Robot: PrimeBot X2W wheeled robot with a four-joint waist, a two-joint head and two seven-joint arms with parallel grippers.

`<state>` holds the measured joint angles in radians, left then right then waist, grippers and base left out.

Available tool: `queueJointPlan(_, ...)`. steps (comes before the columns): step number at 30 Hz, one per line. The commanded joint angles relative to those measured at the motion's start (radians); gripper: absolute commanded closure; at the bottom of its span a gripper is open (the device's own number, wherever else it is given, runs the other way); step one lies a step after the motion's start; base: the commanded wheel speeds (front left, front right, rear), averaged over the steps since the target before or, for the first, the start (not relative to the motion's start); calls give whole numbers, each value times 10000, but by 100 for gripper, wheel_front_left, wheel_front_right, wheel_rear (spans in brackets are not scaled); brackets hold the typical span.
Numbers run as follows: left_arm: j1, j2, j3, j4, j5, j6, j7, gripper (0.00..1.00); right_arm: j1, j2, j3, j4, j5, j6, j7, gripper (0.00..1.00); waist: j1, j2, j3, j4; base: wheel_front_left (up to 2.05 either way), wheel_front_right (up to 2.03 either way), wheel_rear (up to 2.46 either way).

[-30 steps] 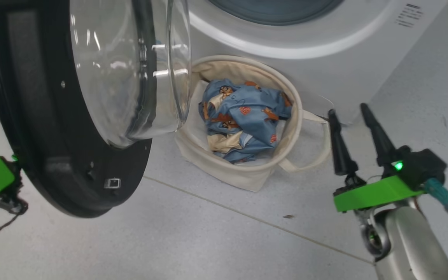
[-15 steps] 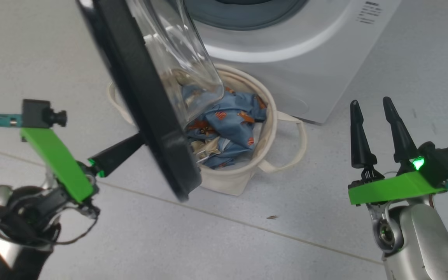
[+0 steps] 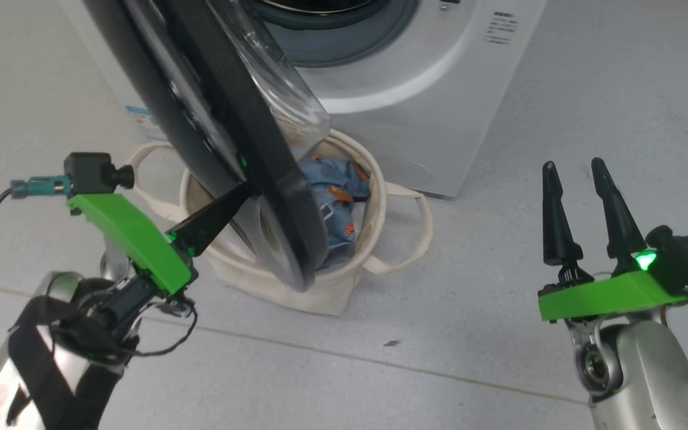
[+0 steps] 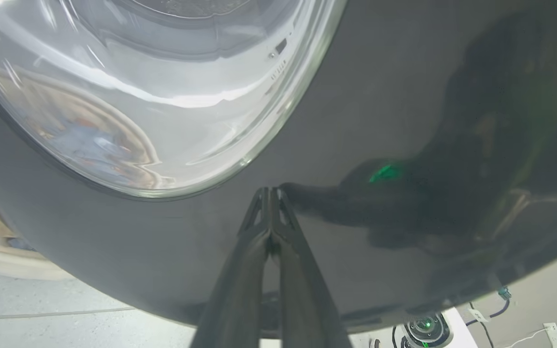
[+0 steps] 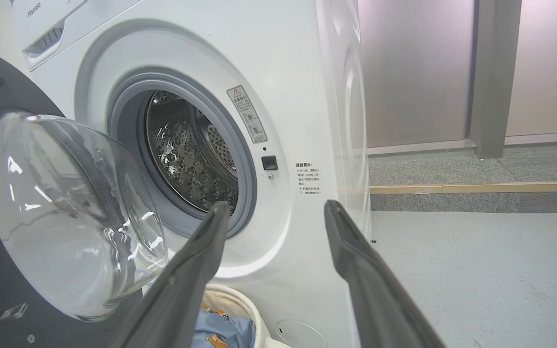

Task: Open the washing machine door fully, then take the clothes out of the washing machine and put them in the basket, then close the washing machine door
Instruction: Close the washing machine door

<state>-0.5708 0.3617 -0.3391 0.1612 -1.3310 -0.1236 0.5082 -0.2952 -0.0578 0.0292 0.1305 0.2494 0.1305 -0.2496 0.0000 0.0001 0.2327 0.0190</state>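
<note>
The left fingers (image 3: 212, 216) are being held clenched together into a single dark wedge, with nothing grasped between them. Their tips are being pressed against the outer face of the washing machine door (image 3: 218, 113). In the left wrist view the tips are being met by their own reflection in the door's glossy black rim, just below the clear glass bowl. A blurred patch of blue fabric and cream canvas is being glimpsed through that bowl. The right fingers (image 3: 557, 221) are being held released and spread wide, grasping nothing. They are being pointed up over the grey tiled floor (image 3: 320, 388), well apart from the machine.

The door is being shown part open, swung out from the washing machine (image 3: 415, 107) and seen nearly edge-on in the head view. Its wide black rim is shining, and its bulging glass centre is being turned toward the machine's front. Its lower edge is being seen in front of the basket (image 3: 380, 206), a round cream canvas tub with two loop handles, set on the floor just before the machine. The clothes (image 3: 335, 194) are being held crumpled inside the basket, partly hidden behind the door: light blue fabric with small orange-brown prints. In the right wrist view the grey gasket and perforated steel drum are being shown through the round opening, with printed labels beside it on the white front.
</note>
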Motion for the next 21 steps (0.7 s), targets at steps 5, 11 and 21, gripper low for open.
queueJointPlan(5, -849, 144, -200, -64, 146, -70, -778, 100, 204, 76, 219, -288, 190, 2, -122, 0, 0, -1, -153, -470, 0, 0, 0)
queueJointPlan(11, -1113, 139, -724, 259, 190, -70, -1555, 100, 327, 76, 164, -280, 271, 2, -122, 0, 0, -1, -181, -762, 0, 0, 0)
queueJointPlan(21, -1678, 148, -1493, 567, -35, -71, -2401, 100, 227, 76, 154, -205, 377, 2, -122, 0, 0, -1, 40, -1060, 0, 0, 0)
